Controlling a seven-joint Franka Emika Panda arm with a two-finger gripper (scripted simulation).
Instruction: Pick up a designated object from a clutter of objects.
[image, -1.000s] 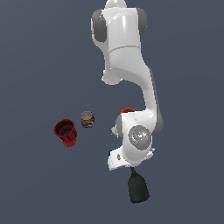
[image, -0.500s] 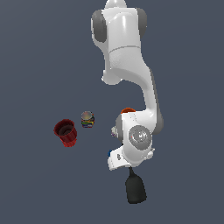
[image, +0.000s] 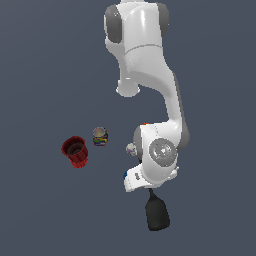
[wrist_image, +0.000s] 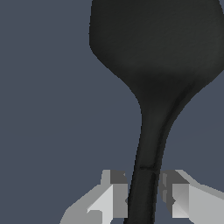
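The black spatula (image: 157, 214) lies low in the exterior view, with only its blade showing below the robot's hand. In the wrist view its wide blade (wrist_image: 157, 52) fills the upper part and its thin handle runs down between my fingers. My gripper (wrist_image: 144, 192) is closed around the handle, one finger (wrist_image: 118, 192) on each side and almost no gap. In the exterior view the gripper (image: 149, 191) is hidden under the white hand.
A red ribbed cup (image: 75, 151) stands at the exterior view's left, with a multicoloured can (image: 100, 136) beside it. A small whitish ball (image: 131, 148) and a tiny blue piece (image: 125, 175) sit by the hand. A sliver of orange (image: 145, 124) shows behind the arm.
The arm has stayed almost in place over the spatula. The blade has shifted very slightly.
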